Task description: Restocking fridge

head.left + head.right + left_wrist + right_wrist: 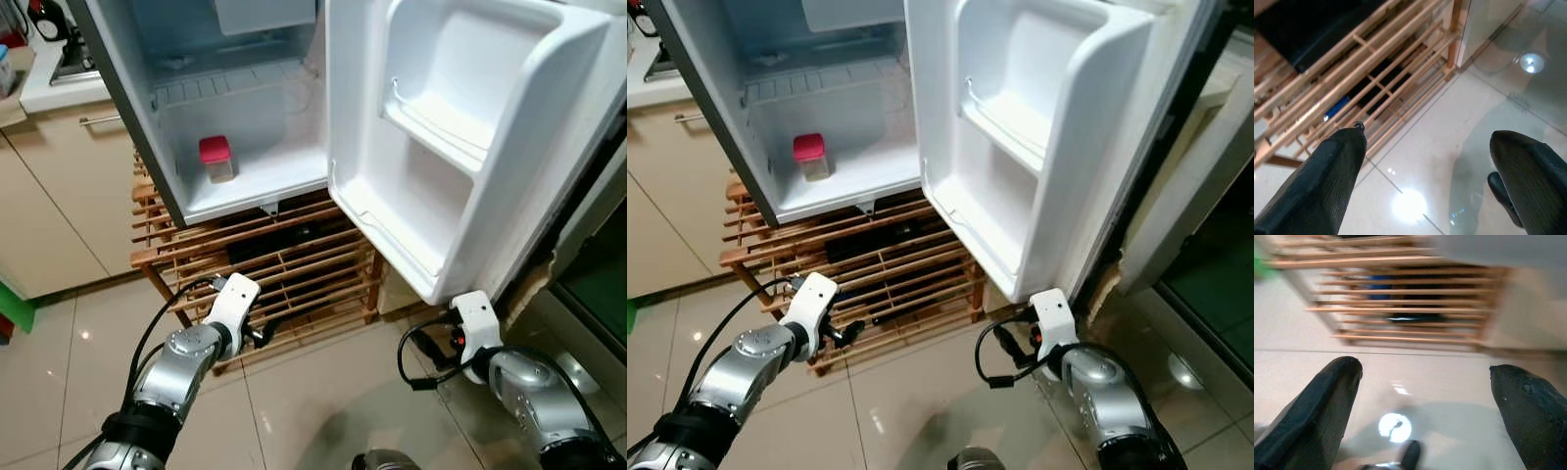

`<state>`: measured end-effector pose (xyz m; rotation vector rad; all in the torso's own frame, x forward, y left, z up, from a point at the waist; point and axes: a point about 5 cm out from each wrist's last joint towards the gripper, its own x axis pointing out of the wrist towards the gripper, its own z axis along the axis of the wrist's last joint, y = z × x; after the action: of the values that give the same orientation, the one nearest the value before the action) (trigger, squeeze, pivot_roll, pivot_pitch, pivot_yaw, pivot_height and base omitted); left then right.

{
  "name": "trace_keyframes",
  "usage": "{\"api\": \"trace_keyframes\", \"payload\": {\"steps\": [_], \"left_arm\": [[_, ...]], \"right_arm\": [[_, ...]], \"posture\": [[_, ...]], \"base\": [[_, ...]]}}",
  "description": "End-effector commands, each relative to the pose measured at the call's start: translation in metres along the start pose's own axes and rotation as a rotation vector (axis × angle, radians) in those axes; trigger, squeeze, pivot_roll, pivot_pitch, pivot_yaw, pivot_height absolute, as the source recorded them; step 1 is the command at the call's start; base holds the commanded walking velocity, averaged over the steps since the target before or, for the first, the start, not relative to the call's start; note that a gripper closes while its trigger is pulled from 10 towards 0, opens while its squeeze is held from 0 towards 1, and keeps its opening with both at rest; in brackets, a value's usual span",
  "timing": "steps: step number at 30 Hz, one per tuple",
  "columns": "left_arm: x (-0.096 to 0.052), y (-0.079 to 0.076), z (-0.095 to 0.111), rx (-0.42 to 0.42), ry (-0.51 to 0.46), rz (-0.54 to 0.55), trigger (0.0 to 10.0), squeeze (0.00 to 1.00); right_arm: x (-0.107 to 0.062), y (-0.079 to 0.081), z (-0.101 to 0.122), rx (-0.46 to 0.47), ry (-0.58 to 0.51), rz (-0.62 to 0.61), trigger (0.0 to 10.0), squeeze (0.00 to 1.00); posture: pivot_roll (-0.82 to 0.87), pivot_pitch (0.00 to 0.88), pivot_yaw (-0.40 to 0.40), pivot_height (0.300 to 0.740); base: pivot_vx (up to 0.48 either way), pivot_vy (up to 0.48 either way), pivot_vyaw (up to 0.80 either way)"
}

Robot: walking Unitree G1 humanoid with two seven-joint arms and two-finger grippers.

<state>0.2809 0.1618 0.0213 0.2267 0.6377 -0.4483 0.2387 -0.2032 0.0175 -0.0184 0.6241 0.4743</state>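
Small fridge (pixel 245 186) w/ door (pixel 460 147) swung wide open, standing on a slatted wooden rack (pixel 284 264). Head cam looks fwd & down.

Inside fridge: one jar w/ pink-red lid (pixel 216 158) on the white floor of the compartment, toward the 9 o'clock side of the cavity, upright, nothing touching it. Wire shelf (pixel 230 83) above it, bare. Door sits at 2 o'clock in view; its pockets (pixel 431 122) hold nothing.

Rack: light wood slats, several tiers, dark flat items lying between tiers; a blue bit (pixel 1334 108) shows through slats in left wrist cam. Can't tell what those are.

Left gripper (pixel 1425 166) – low at 7 o'clock of head view, just in front of rack's lower tiers, over glossy tile floor (pixel 294 392). Fingers (pixel 1327 181) spread wide apart, nothing between them; only floor & rack edge seen past them.

Right gripper (pixel 1425 406) – at 5 o'clock of head view, below bottom corner of the open door, near it but not touching as far as I can see. Fingers (pixel 1317 406) also splayed wide, holding nothing; wrist cam blurred, shows floor w/ a light reflection and rack slats beyond.

Cabinet w/ metal handle (pixel 98 120) at 10 o'clock, beside fridge. Counter edge above it. Black cables loop off both wrists.
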Motion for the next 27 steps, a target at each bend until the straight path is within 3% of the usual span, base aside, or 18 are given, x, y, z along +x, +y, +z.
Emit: {"api": "trace_keyframes", "payload": {"steps": [1,3,8,9,11,15,18,19,20,21,23,25,27], "left_arm": [[-0.003,0.004,-0.002,0.012,0.010,0.009,10.0,0.00],[-0.004,0.003,-0.003,0.013,0.014,0.005,10.0,0.00],[-0.003,0.001,-0.012,0.017,0.050,0.001,10.0,0.00],[-0.003,0.001,-0.012,0.017,0.050,0.001,10.0,0.00],[-0.003,0.001,-0.012,0.016,0.048,0.001,10.0,0.00],[-0.002,0.000,-0.012,0.014,0.047,-0.001,10.0,0.00],[-0.002,-0.001,-0.013,0.014,0.050,-0.006,10.0,0.00],[-0.001,-0.001,-0.013,0.014,0.051,-0.006,10.0,0.00],[-0.001,-0.001,-0.013,0.014,0.051,-0.006,10.0,0.00],[-0.001,-0.001,-0.013,0.014,0.052,-0.007,10.0,0.00],[-0.001,-0.001,-0.013,0.014,0.052,-0.007,10.0,0.00],[0.000,0.000,-0.019,0.015,0.076,-0.002,10.0,0.00],[0.000,0.002,-0.022,0.015,0.086,0.002,10.0,0.00]], "right_arm": [[-0.003,0.011,0.001,0.033,-0.003,0.103,10.0,0.00],[-0.006,0.011,-0.007,0.050,0.019,0.109,10.0,0.00],[-0.037,-0.003,-0.099,0.126,0.325,0.078,10.0,0.00],[-0.037,-0.003,-0.099,0.126,0.325,0.078,10.0,0.00],[-0.047,-0.003,-0.127,0.148,0.413,0.049,10.0,0.00],[-0.050,-0.003,-0.142,0.171,0.473,-0.014,10.0,0.00],[-0.066,-0.024,-0.162,0.153,0.630,-0.289,10.0,0.00],[-0.072,-0.034,-0.163,0.146,0.648,-0.404,10.0,0.00],[-0.072,-0.034,-0.163,0.146,0.648,-0.404,10.0,0.00],[-0.080,-0.048,-0.161,0.129,0.652,-0.529,10.0,0.00],[-0.082,-0.052,-0.160,0.123,0.650,-0.554,10.0,0.00],[-0.092,-0.073,-0.150,0.090,0.636,-0.723,10.0,0.00],[-0.092,-0.076,-0.147,0.084,0.632,-0.743,10.0,0.00]], "posture": [[-0.12,0.000,0.043,0.740],[-0.12,0.000,0.043,0.740],[-0.13,0.000,0.041,0.740],[-0.13,0.000,0.041,0.740],[-0.13,0.000,0.044,0.740],[-0.14,0.000,0.043,0.740],[-0.14,0.000,0.045,0.740],[-0.14,0.000,0.046,0.740],[-0.14,0.000,0.046,0.740],[-0.14,0.000,0.046,0.740],[-0.14,0.000,0.046,0.740],[-0.14,0.000,0.049,0.740],[-0.14,0.000,0.049,0.740]], "base": [[0.000,0.000,0.00],[0.000,0.000,0.00],[0.000,0.000,0.00],[0.000,0.000,0.00],[0.000,0.000,0.00],[0.000,0.000,0.00],[0.000,0.000,0.00],[0.000,0.000,0.00],[0.000,0.000,0.00],[0.000,0.000,0.00],[0.000,0.000,0.00],[0.000,0.000,0.00],[0.000,0.000,0.00]]}}
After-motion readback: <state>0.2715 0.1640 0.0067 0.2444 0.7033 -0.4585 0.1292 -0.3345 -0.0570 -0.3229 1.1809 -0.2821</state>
